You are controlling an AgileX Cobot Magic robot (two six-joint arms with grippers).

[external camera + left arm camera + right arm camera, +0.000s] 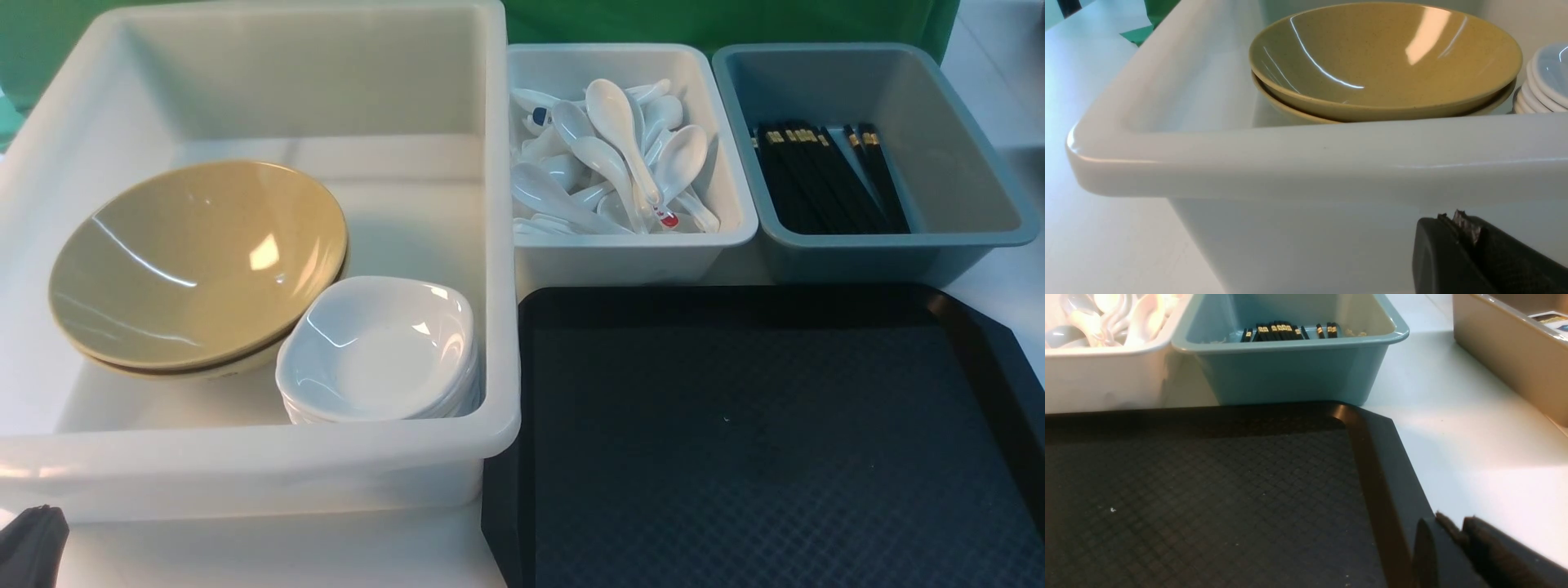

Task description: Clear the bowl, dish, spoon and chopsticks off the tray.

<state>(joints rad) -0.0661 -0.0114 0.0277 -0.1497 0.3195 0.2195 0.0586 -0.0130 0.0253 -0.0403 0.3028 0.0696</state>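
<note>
The black tray (735, 457) lies at the front right with nothing on it; it also shows in the right wrist view (1208, 498). Two stacked tan bowls (196, 261) (1384, 57) sit in the large white bin beside a stack of white dishes (380, 347) (1551, 69). White spoons (620, 139) (1106, 314) fill the small white bin. Black chopsticks (824, 175) (1286, 331) lie in the grey-blue bin. My left gripper (33, 543) (1453, 218) is shut and empty, low in front of the large bin's wall. My right gripper (1453, 524) is part open and empty over the tray's right rim.
The large white bin (245, 474) stands left of the tray. The small white bin (629, 257) and the grey-blue bin (898, 253) stand behind the tray. A tan box (1515, 355) stands on the white table further right. Green cloth (735, 20) hangs at the back.
</note>
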